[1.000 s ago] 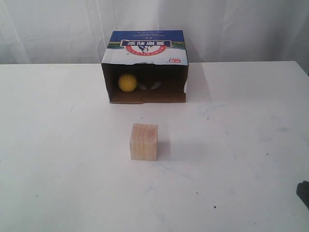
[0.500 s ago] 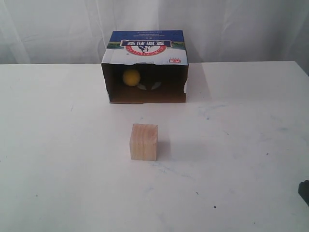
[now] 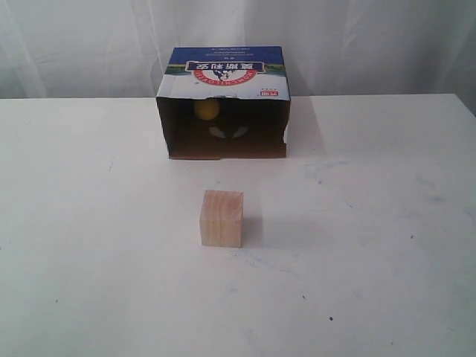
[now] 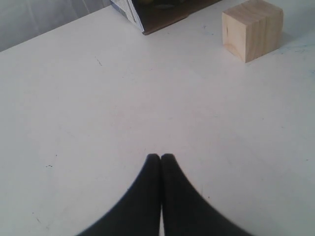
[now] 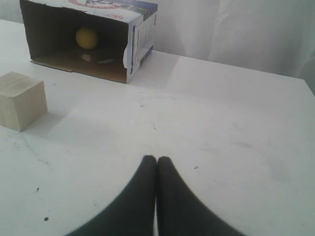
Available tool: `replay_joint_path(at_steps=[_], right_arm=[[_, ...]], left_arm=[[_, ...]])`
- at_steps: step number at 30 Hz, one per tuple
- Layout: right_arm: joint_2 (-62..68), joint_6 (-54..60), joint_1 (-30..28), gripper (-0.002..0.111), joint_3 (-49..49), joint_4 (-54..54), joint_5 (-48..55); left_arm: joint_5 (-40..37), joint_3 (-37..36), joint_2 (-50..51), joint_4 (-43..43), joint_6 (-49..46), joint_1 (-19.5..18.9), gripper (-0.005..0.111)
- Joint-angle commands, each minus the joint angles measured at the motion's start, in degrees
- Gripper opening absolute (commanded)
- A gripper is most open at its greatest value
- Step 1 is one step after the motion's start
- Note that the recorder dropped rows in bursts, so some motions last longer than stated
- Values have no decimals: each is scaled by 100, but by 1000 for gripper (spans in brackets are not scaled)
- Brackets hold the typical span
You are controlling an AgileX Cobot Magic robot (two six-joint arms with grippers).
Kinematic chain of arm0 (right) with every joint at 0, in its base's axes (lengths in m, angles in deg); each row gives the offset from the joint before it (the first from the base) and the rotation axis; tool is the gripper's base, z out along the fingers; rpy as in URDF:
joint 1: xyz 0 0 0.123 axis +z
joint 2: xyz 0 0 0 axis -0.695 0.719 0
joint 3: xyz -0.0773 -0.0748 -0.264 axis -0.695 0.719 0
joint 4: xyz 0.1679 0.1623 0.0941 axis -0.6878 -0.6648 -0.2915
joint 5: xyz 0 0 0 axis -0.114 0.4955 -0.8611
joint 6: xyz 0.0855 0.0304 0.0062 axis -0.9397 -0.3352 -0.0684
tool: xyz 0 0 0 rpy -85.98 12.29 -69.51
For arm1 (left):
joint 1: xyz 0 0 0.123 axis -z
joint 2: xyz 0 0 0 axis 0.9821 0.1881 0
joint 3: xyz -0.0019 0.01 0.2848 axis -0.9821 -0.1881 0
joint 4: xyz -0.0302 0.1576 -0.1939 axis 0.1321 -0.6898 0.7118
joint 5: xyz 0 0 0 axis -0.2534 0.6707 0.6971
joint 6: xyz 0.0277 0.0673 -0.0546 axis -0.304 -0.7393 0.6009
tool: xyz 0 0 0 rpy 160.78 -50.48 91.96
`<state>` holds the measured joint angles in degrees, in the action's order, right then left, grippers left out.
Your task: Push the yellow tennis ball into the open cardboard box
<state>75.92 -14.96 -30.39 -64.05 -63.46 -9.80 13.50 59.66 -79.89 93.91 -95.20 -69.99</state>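
The yellow tennis ball [image 3: 206,109] [image 5: 86,38] lies deep inside the open cardboard box [image 3: 223,71] [image 5: 140,34], near its back wall, half in shadow. The box lies on its side at the far middle of the white table, its blue printed panel on top and its dark mouth facing the near edge. In the left wrist view only a corner of the box [image 4: 129,9] shows. My left gripper [image 4: 161,156] is shut, empty, over bare table. My right gripper [image 5: 157,159] is shut and empty too, far from the box. Neither gripper appears in the exterior view.
A pale wooden cube [image 3: 222,218] [image 4: 252,29] [image 5: 20,100] stands on the table [image 3: 89,245] in front of the box mouth, a short gap away. White curtain hangs behind the table. Small dark specks mark the tabletop.
The ball has rolled from the box's front left toward its back, further into shadow. A dark arm part at the lower right edge of the exterior view has left the frame.
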Motion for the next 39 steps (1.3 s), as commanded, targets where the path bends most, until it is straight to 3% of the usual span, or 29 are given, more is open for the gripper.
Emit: replay_joint_path(at_steps=[1, 4, 8, 16, 21, 39], right_arm=[[-30, -31, -56, 0, 38, 56, -33], [-30, -31, -56, 0, 38, 56, -33], [-30, -31, -56, 0, 38, 56, -33], [-30, -31, -56, 0, 38, 56, -33], [-30, -31, -56, 0, 38, 56, -33], [-30, -31, -56, 0, 38, 56, -33]], left_arm=[[25, -21, -28, 42, 3, 12, 0], [25, -21, -28, 42, 3, -175, 0], [25, -21, -28, 42, 3, -780, 0], [-100, -21, -28, 42, 3, -793, 0], [91, -21, -28, -602, 1513, -793, 0], [123, -21, -28, -723, 1633, -793, 0]])
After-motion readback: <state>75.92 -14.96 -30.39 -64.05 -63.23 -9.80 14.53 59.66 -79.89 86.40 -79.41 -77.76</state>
